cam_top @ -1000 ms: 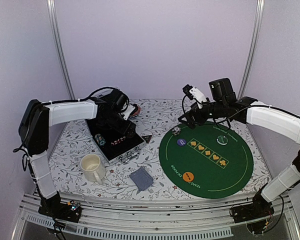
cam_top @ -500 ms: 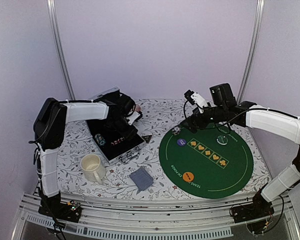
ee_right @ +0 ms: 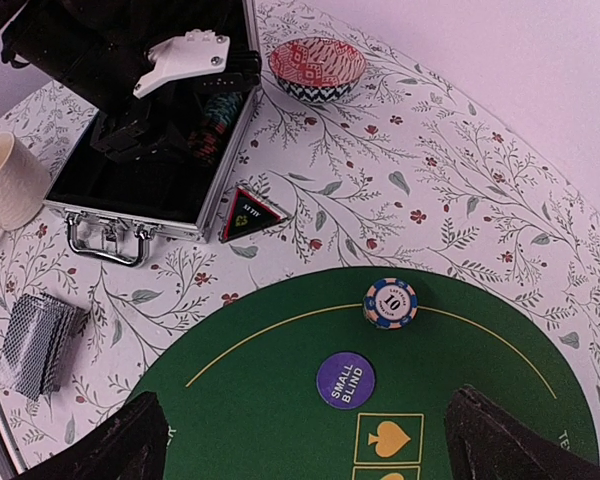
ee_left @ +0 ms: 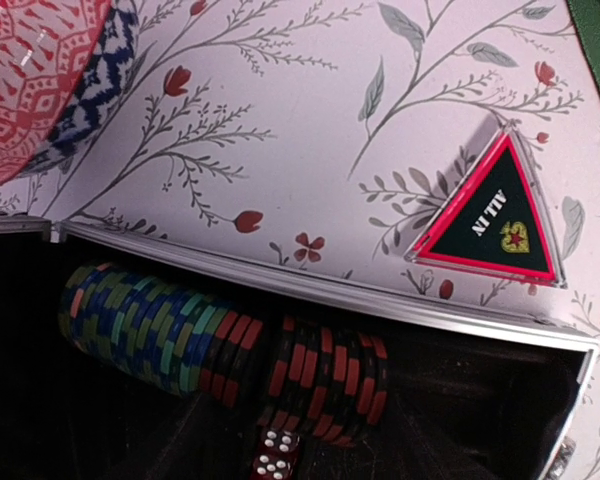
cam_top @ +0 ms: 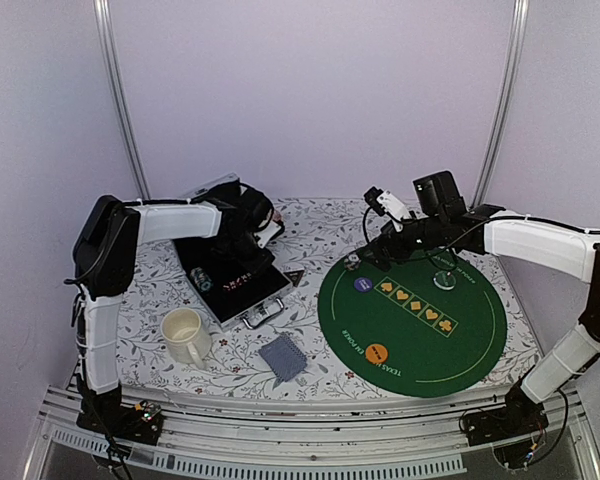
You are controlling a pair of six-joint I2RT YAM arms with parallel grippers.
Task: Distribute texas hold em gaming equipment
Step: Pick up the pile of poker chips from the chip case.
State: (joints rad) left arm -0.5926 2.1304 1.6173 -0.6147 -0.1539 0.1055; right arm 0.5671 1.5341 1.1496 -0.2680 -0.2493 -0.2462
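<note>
The left claw (ee_right: 185,95) hangs over the open metal case (ee_right: 130,212) at the left of the floral worktop (ee_right: 460,170). Its wrist camera shows its own dark fingers only faintly, standing partly apart. Under it, inside the dark lining and against the case's rim, lies a row of blue and green striped chips (ee_left: 140,330) that runs straight into a black-and-red stack (ee_left: 320,380), with a red die (ee_left: 275,458) just below them. Outside the rim the black-red triangle marker (ee_left: 495,215) (it reads ALL IN) lies flat on the worktop, between the case and the round green mat (ee_right: 280,430). The right claw (ee_right: 305,410) hovers above the mat's far left edge with its fingers (ee_right: 130,445) spread wide apart and nothing between them. Below it a blue-and-white chip marked 10 (ee_right: 391,303) sits on the mat's yellow line, and the purple SMALL BLIND disc (ee_right: 345,380) lies near it, not touching. The top view shows an orange disc (cam_top: 376,353) at the mat's near edge and a clear disc (cam_top: 443,280) towards its far side. The grey-blue-backed cards (ee_right: 42,345) lie in a stack on the worktop towards the front, near the cream mug (ee_right: 5,180). A pink patterned bowl (ee_right: 317,68) stands beyond the case.
</note>
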